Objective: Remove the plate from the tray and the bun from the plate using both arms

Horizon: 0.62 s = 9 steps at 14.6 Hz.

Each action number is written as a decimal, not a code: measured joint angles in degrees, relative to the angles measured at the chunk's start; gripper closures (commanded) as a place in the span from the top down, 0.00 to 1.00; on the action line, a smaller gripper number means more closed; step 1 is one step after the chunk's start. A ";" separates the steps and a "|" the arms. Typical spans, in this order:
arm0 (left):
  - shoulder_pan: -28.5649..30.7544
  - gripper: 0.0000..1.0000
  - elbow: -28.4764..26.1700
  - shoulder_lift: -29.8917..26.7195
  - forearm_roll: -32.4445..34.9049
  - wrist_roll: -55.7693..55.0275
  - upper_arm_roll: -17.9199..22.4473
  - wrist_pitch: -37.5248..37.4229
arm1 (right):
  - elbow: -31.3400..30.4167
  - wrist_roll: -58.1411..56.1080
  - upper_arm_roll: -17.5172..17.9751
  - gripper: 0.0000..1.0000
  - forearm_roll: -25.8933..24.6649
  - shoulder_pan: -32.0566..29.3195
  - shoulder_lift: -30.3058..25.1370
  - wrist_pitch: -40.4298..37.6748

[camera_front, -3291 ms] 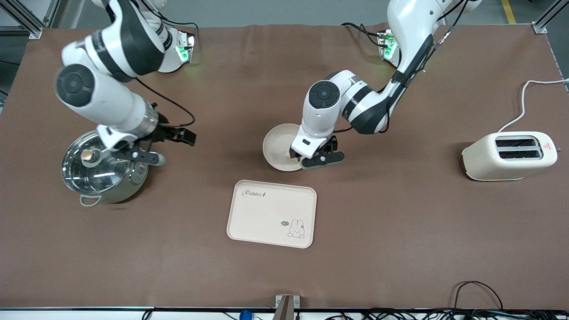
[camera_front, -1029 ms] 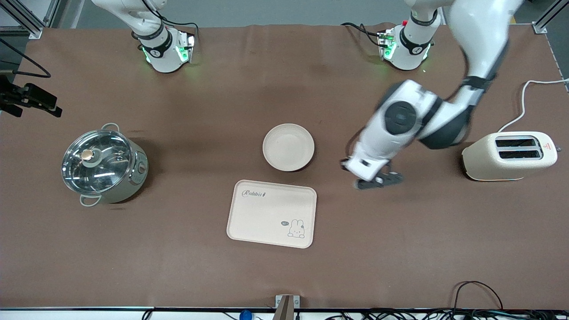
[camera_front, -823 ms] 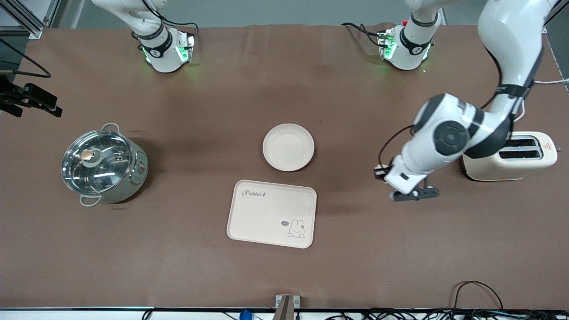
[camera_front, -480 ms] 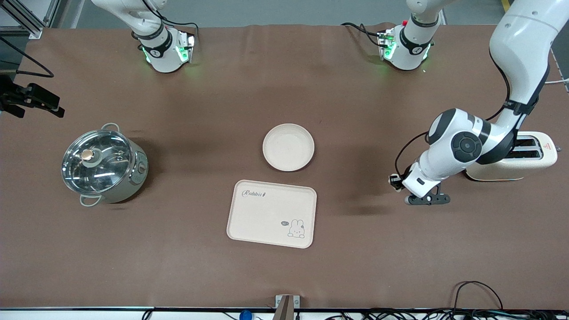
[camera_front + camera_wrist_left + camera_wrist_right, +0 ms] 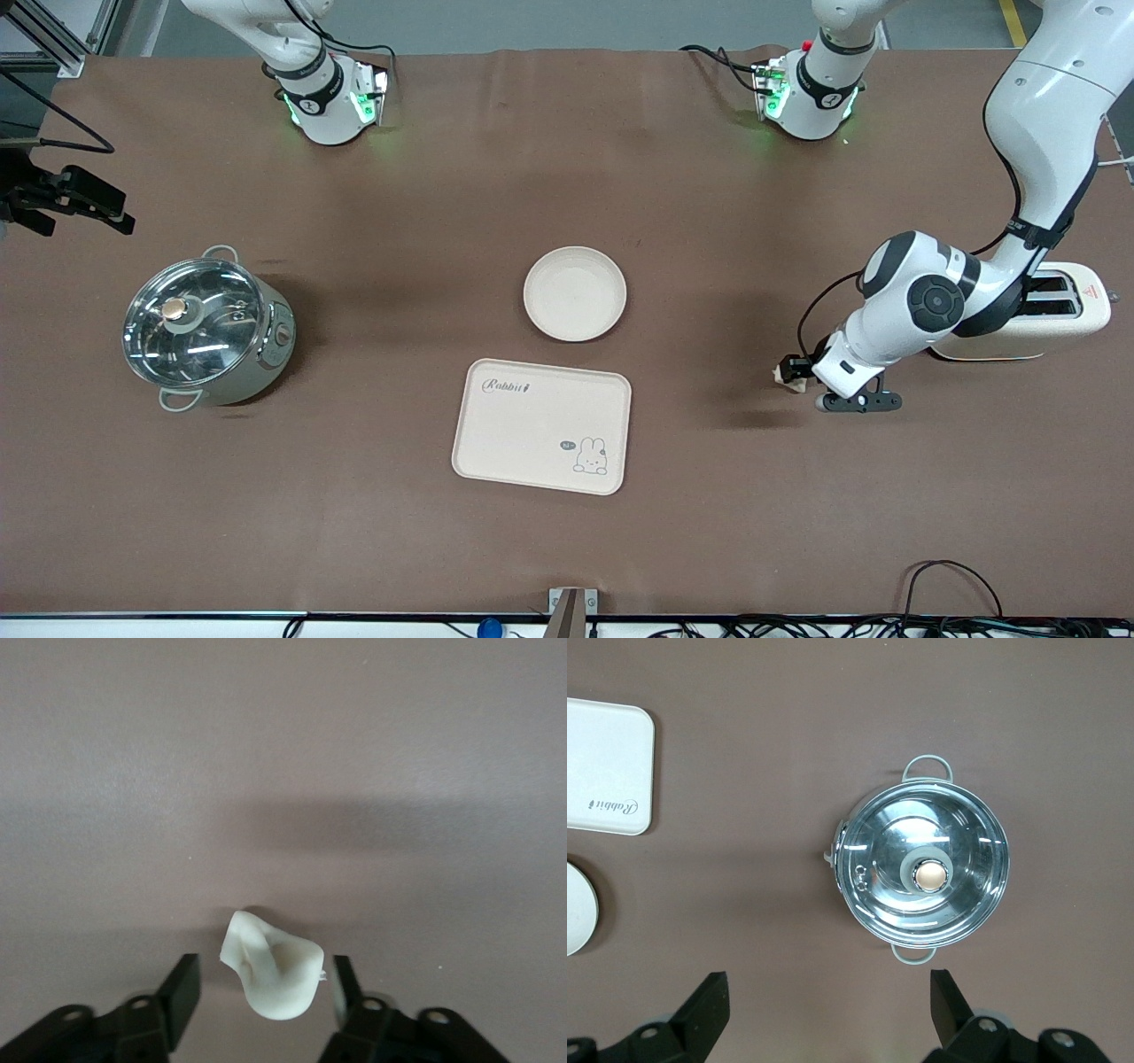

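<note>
The round cream plate [image 5: 575, 293] sits on the table, just farther from the front camera than the tray; its edge shows in the right wrist view [image 5: 578, 908]. The small pale bun [image 5: 784, 376] lies on the brown table toward the left arm's end, near the toaster. My left gripper [image 5: 795, 370] is low around it. In the left wrist view the bun [image 5: 270, 974] sits between the fingers [image 5: 182, 988] with a gap on each side; the left gripper [image 5: 261, 988] is open. My right gripper [image 5: 80, 217] is open and empty, raised over the table's edge at the right arm's end [image 5: 828, 992].
A cream rectangular tray [image 5: 541, 426] with a rabbit drawing lies nearer the front camera than the plate. A steel pot with a glass lid [image 5: 205, 330] stands toward the right arm's end, also in the right wrist view [image 5: 921, 873]. A cream toaster [image 5: 1019, 310] stands beside the left arm.
The left gripper has left the plate and swung to the toaster's end, bringing the bun down to the table. The right arm pulled away from the pot and now waits.
</note>
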 measured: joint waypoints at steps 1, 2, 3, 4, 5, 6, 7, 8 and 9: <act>0.06 1.00 0.96 -0.95 0.12 0.00 -1.34 -2.20 | 0.05 0.00 0.00 1.00 0.00 0.01 0.00 0.07; 0.12 1.00 2.70 -2.25 0.12 -0.01 -3.40 -6.31 | 0.11 0.00 0.01 1.00 0.00 0.04 0.00 0.07; 0.19 1.00 5.23 -3.78 0.12 -0.13 -5.87 -11.94 | 0.16 0.00 0.01 1.00 0.02 0.11 0.00 0.07; 0.27 1.00 8.36 -5.33 0.10 -0.30 -8.56 -17.96 | 0.19 0.00 0.02 1.00 0.02 0.21 0.00 0.07; 0.42 1.00 11.86 -6.65 -0.13 -0.49 -11.26 -23.91 | 0.20 0.00 0.02 1.00 0.02 0.31 0.00 0.07; 0.50 1.00 15.25 -7.79 -0.80 -0.58 -13.40 -29.05 | 0.21 0.00 0.03 1.00 0.02 0.37 0.00 0.07; 0.52 1.00 18.08 -8.79 -1.96 -0.57 -14.60 -32.84 | 0.21 0.00 0.00 1.00 0.02 0.38 0.00 0.06; 0.54 1.00 20.13 -9.78 -3.44 -0.33 -14.96 -35.23 | 0.20 0.00 -0.03 1.00 0.02 0.38 0.00 0.06; 0.59 1.00 21.38 -10.78 -5.13 0.33 -14.75 -36.50 | 0.20 0.00 -0.03 1.00 0.02 0.38 0.00 0.06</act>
